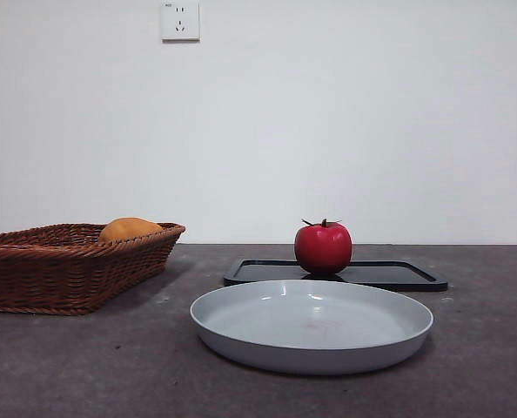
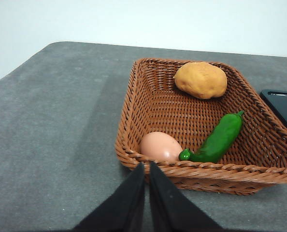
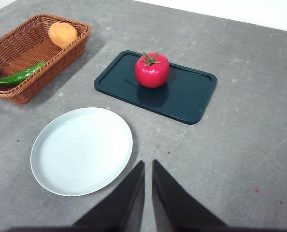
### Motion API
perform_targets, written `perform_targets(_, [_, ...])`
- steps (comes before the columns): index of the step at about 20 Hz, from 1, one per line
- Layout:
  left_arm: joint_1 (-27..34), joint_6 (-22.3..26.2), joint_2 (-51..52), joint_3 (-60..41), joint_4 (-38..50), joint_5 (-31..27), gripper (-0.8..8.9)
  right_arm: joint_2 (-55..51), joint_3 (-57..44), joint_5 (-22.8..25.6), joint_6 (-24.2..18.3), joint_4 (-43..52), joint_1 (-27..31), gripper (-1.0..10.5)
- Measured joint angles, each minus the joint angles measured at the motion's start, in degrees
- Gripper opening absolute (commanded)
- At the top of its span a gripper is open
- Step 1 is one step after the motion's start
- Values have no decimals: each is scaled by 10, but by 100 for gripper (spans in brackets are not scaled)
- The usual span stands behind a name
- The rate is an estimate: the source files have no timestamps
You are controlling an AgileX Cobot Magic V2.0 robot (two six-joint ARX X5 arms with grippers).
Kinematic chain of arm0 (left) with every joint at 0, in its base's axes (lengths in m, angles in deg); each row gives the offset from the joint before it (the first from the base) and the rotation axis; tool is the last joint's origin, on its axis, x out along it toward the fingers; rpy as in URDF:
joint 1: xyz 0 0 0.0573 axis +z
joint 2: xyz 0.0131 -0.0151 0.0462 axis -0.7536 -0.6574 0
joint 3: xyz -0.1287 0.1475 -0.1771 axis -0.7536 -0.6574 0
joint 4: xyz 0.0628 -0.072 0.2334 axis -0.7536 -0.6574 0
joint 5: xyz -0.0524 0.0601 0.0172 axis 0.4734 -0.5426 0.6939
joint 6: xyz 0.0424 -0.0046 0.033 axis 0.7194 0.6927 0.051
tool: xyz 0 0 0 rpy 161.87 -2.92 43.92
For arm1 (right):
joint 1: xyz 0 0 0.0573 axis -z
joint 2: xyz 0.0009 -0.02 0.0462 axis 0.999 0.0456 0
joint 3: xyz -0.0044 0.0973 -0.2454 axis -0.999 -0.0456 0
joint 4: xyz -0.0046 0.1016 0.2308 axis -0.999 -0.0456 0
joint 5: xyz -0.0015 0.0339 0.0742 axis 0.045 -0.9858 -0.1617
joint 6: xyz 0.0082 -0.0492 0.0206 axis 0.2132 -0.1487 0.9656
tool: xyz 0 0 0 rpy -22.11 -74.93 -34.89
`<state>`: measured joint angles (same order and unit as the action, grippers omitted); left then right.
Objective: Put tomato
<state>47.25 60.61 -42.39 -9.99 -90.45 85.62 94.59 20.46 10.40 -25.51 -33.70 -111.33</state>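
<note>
The glossy red tomato [image 1: 323, 247] with a green stem stands upright on a dark green tray [image 1: 398, 275], also seen in the right wrist view [image 3: 152, 70] on the tray [image 3: 192, 94]. A white plate [image 1: 311, 324] lies in front of the tray, empty; it also shows in the right wrist view [image 3: 81, 150]. My right gripper [image 3: 148, 166] is shut and empty, held above the table near the plate, apart from the tomato. My left gripper [image 2: 147, 169] is shut and empty, just before the near rim of the wicker basket [image 2: 134, 96]. Neither arm shows in the front view.
The brown wicker basket [image 1: 67, 261] stands at the left and holds an orange-yellow rounded fruit [image 2: 200, 79], a green pepper [image 2: 216, 140] and a pale egg [image 2: 160, 146]. A white wall with a socket [image 1: 180, 21] stands behind the table.
</note>
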Motion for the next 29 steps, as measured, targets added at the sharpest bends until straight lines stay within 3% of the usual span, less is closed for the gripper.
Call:
perform_targets(11, [0,0,0,0,0,0,16,0,0,0,-1,0,0,19])
perform_targets(13, [0,0,0,0,0,0,16,-11,-5,11,-19,11,12,19])
perform_targets(15, [0,0,0,0,0,0,16,-51,-59,7,-40,90,56,19])
perform_targets(20, [0,0,0,0,0,0,16,-192,-323,2,-52,400,178,19])
perform_targets(29, [0,0,0,0,0,0,16,-238,-482,1,-54,489,234,19])
